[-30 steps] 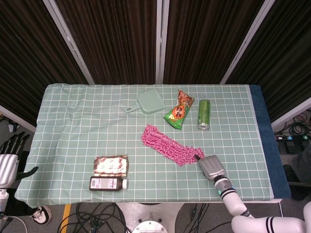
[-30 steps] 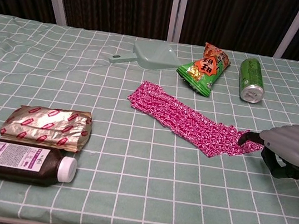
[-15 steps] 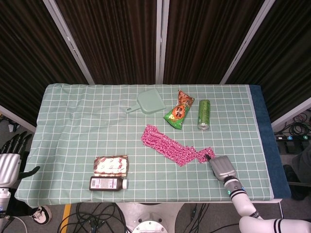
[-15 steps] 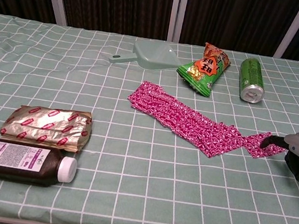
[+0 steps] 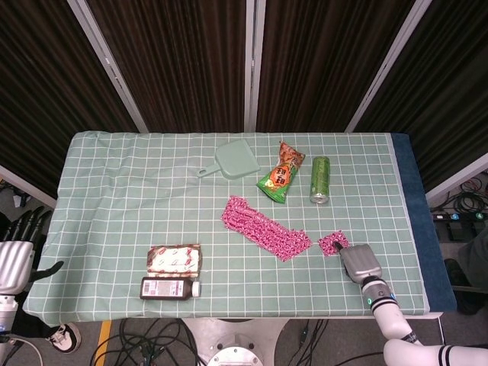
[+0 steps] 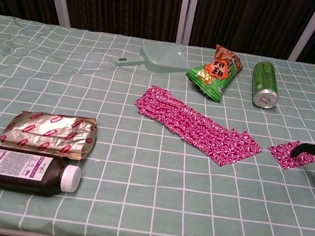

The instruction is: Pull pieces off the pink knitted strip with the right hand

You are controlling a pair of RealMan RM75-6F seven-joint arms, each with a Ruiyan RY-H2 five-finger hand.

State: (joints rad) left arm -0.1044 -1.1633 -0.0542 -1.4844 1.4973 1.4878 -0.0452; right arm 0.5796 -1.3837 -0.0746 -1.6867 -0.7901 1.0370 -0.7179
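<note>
Pink knitted strip (image 5: pixel 264 228): one long piece, lying flat and diagonal at frame centre in the head view, running from upper left to lower right on the green checked tablecloth (image 5: pixel 122 183). Separate piece (image 5: pixel 332 243): small pink patch, lower right of centre, now clear of the strip's lower-right end with bare cloth between them (half a second ago its corner still overlapped the strip's end, and a second ago it lay further over the strip). Right hand (image 5: pixel 360 263): lower right of the head view and at the right edge of the chest view, a dark fingertip (image 6: pixel 299 147) resting on the piece's middle and seemingly pinching it; the rest of the hand is cut off or foreshortened, so how far the other fingers curl cannot be told. It has drawn back toward the lower right, carrying the piece along. Judgement: one separation is done; more of the strip remains, so the piece likely needs releasing before a return to the strip. Left hand (image 5: pixel 14 255): far lower left, off the table, fingers spread, holding nothing. Other items: green dustpan (image 5: pixel 232 161), snack bag (image 5: pixel 280 172) and green can (image 5: pixel 319 180) in the upper centre; foil packet (image 5: pixel 174 259) and brown bottle (image 5: pixel 169 288) at lower left.
</note>
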